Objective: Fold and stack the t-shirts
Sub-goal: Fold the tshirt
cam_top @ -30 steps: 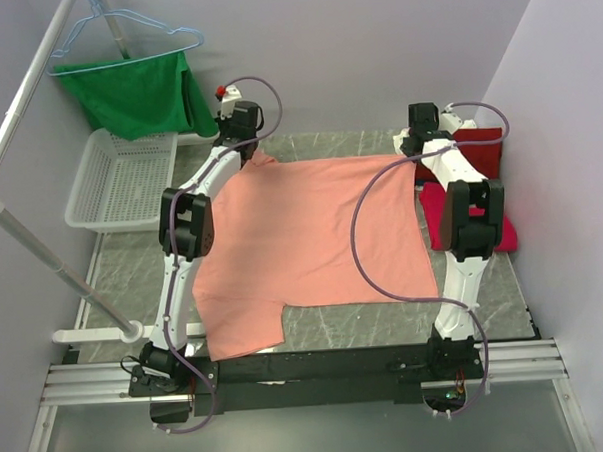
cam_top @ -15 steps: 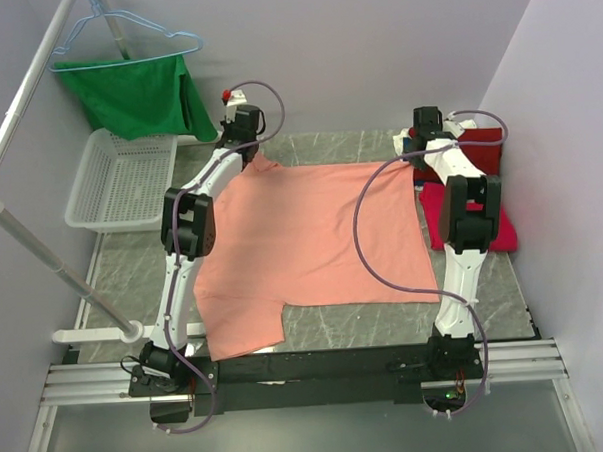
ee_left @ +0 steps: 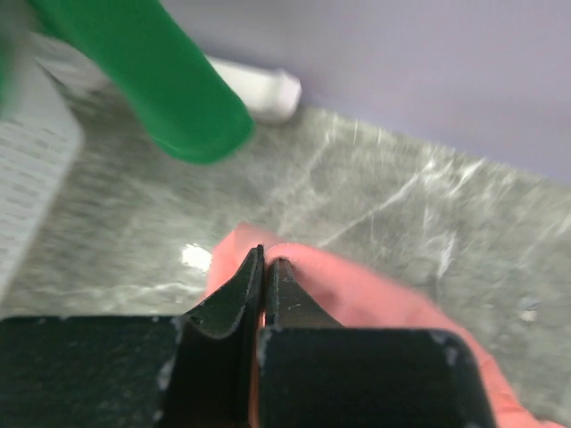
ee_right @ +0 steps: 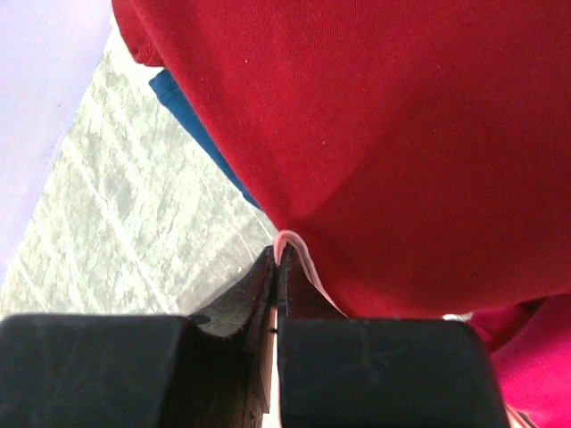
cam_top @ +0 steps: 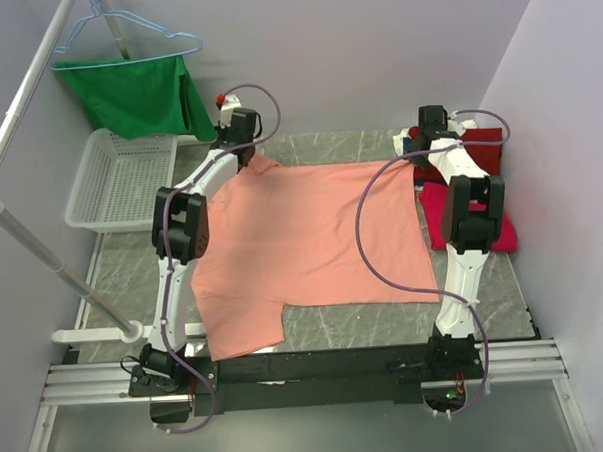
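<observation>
The salmon-pink t-shirt [cam_top: 302, 246] lies spread flat over the middle of the table. My left gripper [cam_top: 246, 156] is shut on its far left corner, and the pinched cloth [ee_left: 357, 290] shows between the jaws in the left wrist view. My right gripper [cam_top: 421, 153] is shut on its far right corner, a thin pink edge [ee_right: 290, 245] in the right wrist view. The dark red t-shirt [cam_top: 478, 148] lies at the far right and fills the right wrist view [ee_right: 401, 134]. The crimson-pink t-shirt [cam_top: 502, 235] lies in front of it.
A white mesh basket [cam_top: 119, 179] stands at the far left. A green garment [cam_top: 136, 93] hangs on a light-blue hanger above it and shows in the left wrist view [ee_left: 161, 80]. A white rack pole [cam_top: 42, 247] runs along the left. A blue item [ee_right: 192, 120] lies under the dark red shirt.
Both grippers have moved only slightly with the shirt's far corners, leaving its far edge much as it was.
</observation>
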Robot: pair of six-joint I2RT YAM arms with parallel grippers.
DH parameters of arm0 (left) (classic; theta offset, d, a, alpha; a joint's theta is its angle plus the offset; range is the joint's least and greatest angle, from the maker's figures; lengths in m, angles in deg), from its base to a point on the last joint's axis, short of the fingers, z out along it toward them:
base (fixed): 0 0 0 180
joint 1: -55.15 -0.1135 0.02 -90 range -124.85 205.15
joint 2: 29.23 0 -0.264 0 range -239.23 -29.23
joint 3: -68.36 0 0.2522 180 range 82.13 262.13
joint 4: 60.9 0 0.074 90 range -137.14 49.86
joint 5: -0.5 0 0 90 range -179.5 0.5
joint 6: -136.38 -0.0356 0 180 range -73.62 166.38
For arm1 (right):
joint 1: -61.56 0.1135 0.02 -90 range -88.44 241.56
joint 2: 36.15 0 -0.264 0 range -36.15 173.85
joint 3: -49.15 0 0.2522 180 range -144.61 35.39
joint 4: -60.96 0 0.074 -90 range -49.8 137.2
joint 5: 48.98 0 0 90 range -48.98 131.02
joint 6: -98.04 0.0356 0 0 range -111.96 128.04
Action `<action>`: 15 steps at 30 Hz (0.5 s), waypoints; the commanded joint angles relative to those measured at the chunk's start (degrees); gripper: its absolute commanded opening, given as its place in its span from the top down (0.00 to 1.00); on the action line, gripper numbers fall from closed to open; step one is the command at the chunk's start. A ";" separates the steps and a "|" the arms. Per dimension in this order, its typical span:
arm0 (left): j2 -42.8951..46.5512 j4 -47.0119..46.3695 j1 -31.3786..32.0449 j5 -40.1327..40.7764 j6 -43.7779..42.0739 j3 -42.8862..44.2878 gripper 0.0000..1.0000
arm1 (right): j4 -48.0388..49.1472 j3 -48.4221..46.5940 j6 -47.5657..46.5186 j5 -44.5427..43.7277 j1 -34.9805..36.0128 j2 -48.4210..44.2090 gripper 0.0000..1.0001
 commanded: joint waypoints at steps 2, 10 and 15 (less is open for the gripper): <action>10.58 -2.26 -0.07 2.98 0.95 -2.33 0.99 | 2.71 1.27 -1.24 1.25 -0.86 -5.64 1.00; 15.16 0.28 -0.07 3.50 2.18 -7.26 0.99 | 2.71 3.91 -2.03 2.74 -1.39 -8.37 1.00; 18.84 1.87 -0.07 4.12 3.06 -11.03 0.99 | 2.79 7.68 -2.03 3.18 -2.09 -11.61 1.00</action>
